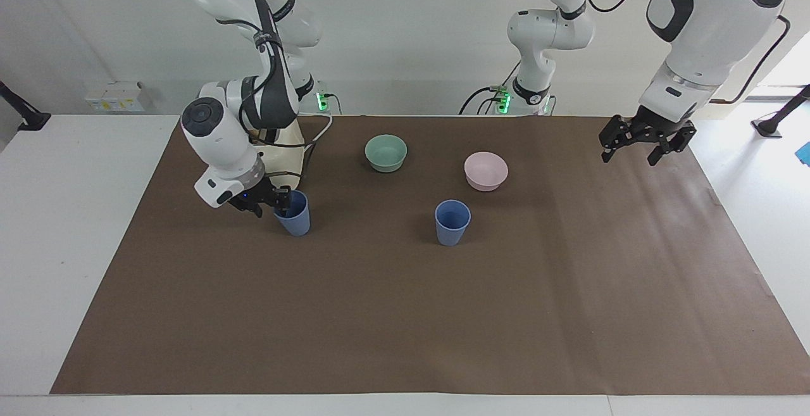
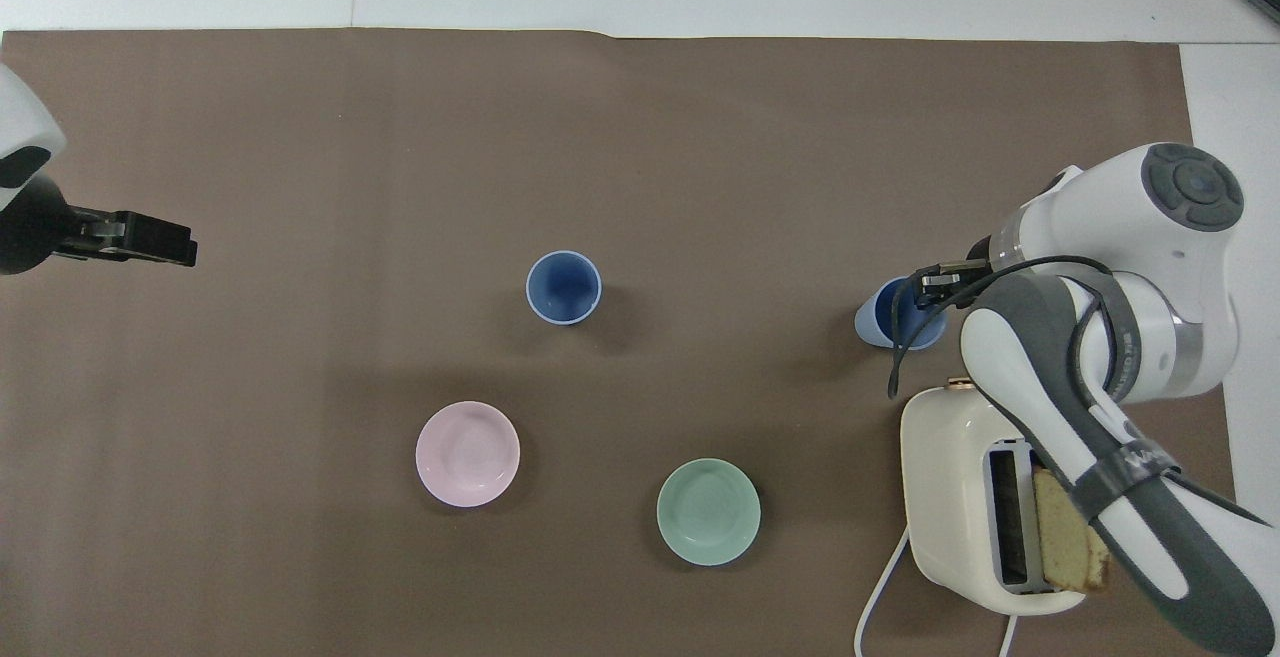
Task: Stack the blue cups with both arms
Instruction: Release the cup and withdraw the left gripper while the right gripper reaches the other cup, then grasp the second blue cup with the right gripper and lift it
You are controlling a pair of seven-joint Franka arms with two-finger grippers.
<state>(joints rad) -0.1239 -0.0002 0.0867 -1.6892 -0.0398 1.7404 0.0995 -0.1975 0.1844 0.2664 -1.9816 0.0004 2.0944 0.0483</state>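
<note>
Two blue cups stand upright on the brown mat. One blue cup (image 1: pixel 295 218) (image 2: pixel 880 323) is beside the toaster, toward the right arm's end. My right gripper (image 1: pixel 272 202) (image 2: pixel 932 287) is down at its rim, one finger inside the cup, closing on the wall that faces the toaster. The other blue cup (image 1: pixel 452 223) (image 2: pixel 564 287) stands alone mid-table. My left gripper (image 1: pixel 628 157) (image 2: pixel 165 242) hangs open and empty, high over the mat's edge at the left arm's end.
A cream toaster (image 1: pixel 286 157) (image 2: pixel 950 497) with a slice of bread in it stands close to the right gripper's cup, nearer to the robots. A green bowl (image 1: pixel 386 152) (image 2: pixel 708 512) and a pink bowl (image 1: pixel 486 170) (image 2: pixel 467 453) sit nearer to the robots than the middle cup.
</note>
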